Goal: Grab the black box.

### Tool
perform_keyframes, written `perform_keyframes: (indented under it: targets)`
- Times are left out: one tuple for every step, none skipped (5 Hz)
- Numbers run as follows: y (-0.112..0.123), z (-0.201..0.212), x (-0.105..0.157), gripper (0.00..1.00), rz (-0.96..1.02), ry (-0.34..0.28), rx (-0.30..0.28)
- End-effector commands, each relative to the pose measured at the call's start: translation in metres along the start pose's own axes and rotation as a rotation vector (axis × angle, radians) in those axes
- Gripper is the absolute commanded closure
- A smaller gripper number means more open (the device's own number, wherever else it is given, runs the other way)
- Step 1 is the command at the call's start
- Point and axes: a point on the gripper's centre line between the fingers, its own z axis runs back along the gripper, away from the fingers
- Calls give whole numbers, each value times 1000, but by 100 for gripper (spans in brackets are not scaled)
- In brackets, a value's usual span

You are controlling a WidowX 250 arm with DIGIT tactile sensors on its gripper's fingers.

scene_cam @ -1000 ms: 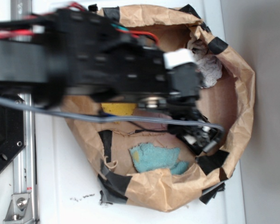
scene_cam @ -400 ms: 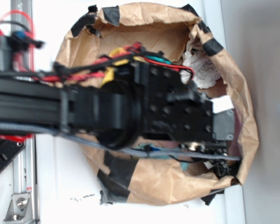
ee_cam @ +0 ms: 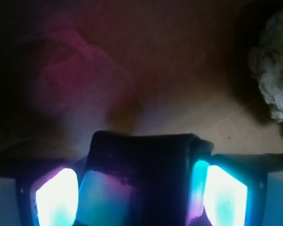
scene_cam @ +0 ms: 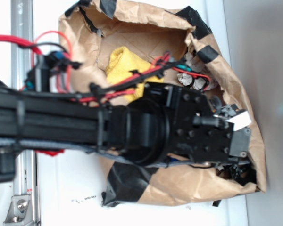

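Note:
The black box (ee_cam: 146, 174) fills the lower middle of the wrist view, a dark glossy block with rounded edges resting on the brown bag floor. My gripper (ee_cam: 139, 188) is open wide, and its glowing fingers (ee_cam: 56, 197) stand close on either side of the box with a thin dark gap at the left. In the exterior view the gripper (scene_cam: 233, 165) reaches down into the lower right corner of the paper bag (scene_cam: 179, 190), and the arm hides the box there.
A yellow cloth (scene_cam: 125, 63) lies in the bag's upper left. A white crumpled thing (ee_cam: 273, 84) sits at the far right, and a dim reddish glow (ee_cam: 70, 80) lies beyond the box. Black tape patches (scene_cam: 127, 183) mark the bag. A metal rail (scene_cam: 22, 28) runs down the left.
The arm has moved slightly further toward the bag's lower right corner. The bag has shifted and its rim now leans differently, and the arm now hides less of the yellow cloth.

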Motion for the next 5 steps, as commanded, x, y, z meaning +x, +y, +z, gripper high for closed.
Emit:
perform_keyframes:
  targets:
    - [35,23,2,100,87,38,-37]
    - [64,72,3,100,83,15,-99]
    - [102,107,19,100,41,68,-213]
    - [111,126,32,100,11,45,-198]
    - [97,140,34,100,-168,40,-106]
